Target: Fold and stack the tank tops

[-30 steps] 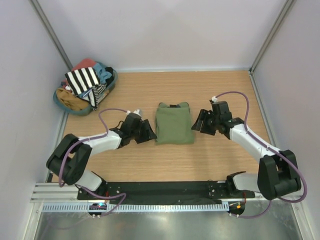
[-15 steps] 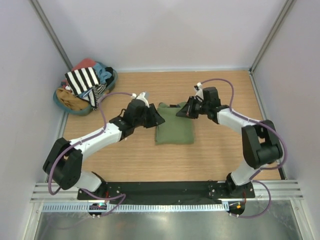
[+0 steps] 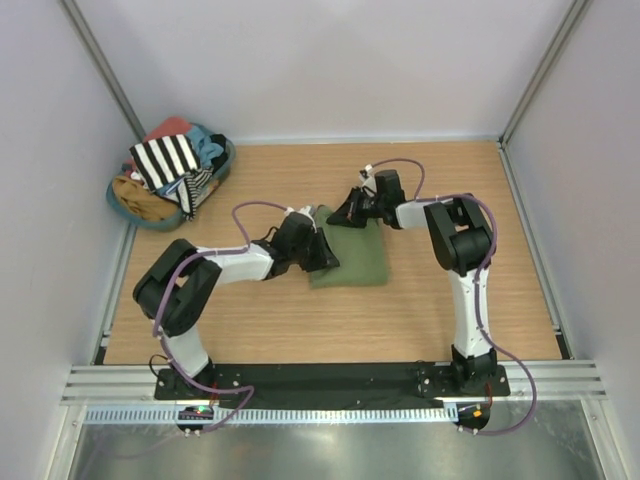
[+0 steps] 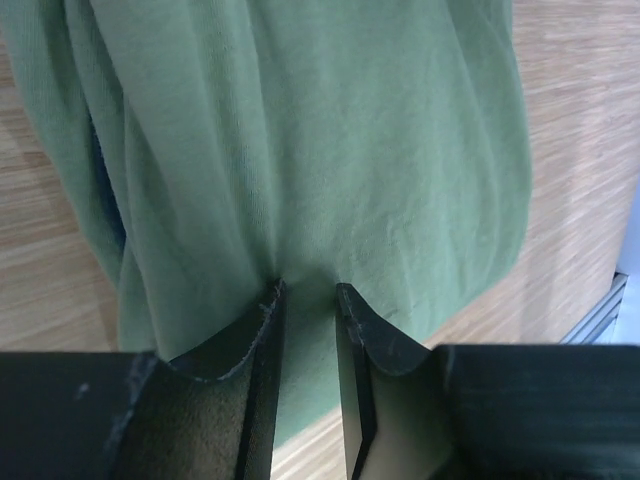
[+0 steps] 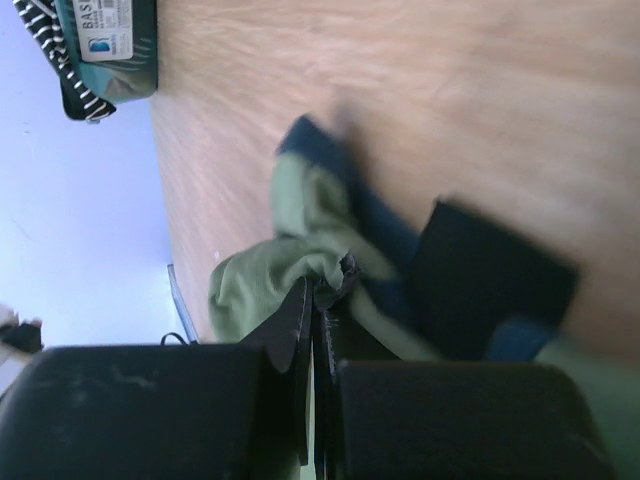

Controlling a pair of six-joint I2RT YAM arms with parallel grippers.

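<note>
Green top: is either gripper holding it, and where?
Right gripper pinches the green top at its far edge by the collar. Left gripper has its jaws on top of the cloth, in from the left edge; grip unclear.

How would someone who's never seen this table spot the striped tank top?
Start at the far left corner of the wooden table, where a blue basket holds a heap of clothes. The striped tank top drapes over that heap; it alone has bold black-and-white stripes, among plain red, blue and tan pieces.
</note>
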